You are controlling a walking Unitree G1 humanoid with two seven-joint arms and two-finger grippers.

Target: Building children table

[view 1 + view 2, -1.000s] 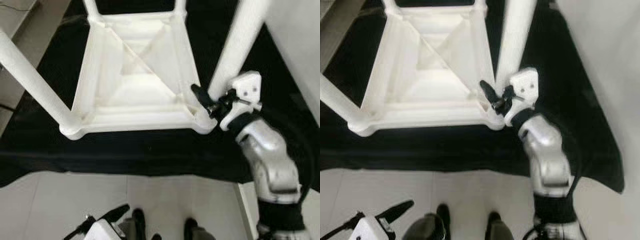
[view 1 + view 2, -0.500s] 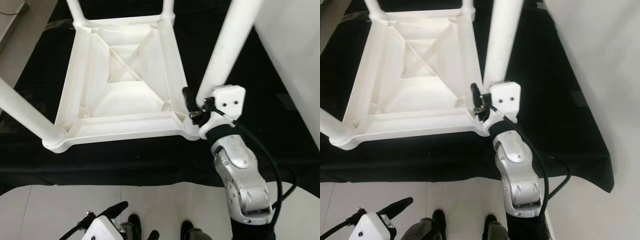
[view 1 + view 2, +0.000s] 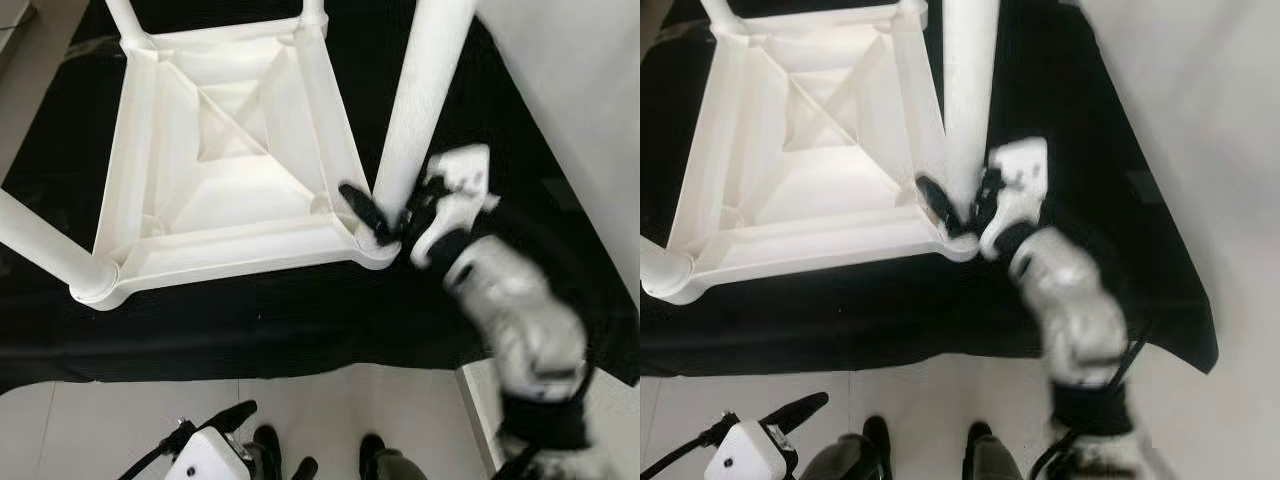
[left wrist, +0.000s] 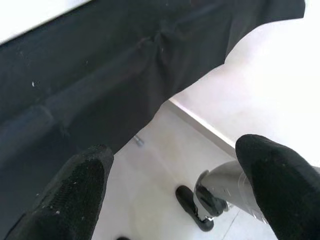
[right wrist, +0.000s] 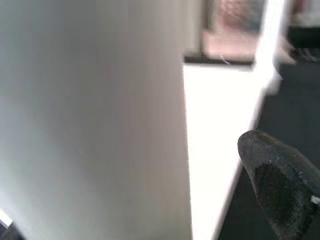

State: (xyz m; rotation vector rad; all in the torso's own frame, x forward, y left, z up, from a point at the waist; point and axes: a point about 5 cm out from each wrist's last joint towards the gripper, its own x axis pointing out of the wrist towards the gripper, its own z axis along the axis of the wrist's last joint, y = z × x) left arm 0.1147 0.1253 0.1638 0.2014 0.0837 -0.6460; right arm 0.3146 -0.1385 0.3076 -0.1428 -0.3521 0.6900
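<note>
Right tool (image 3: pixel 385 215) at the near-right leg (image 3: pixel 420 100), base corner.
Upturned white table (image 3: pixel 230 170) lay on black cloth (image 3: pixel 300 320); fingers spread around that leg. Left tool (image 4: pixel 170 190) hung open, idle.

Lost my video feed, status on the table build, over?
Right end effector at base of near-right white plastic leg, fingers astride it. Left end effector idle, open. White plastic table upside down on black cloth.

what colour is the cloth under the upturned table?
Black. The cloth under the white table shows best in the left eye view.
</note>
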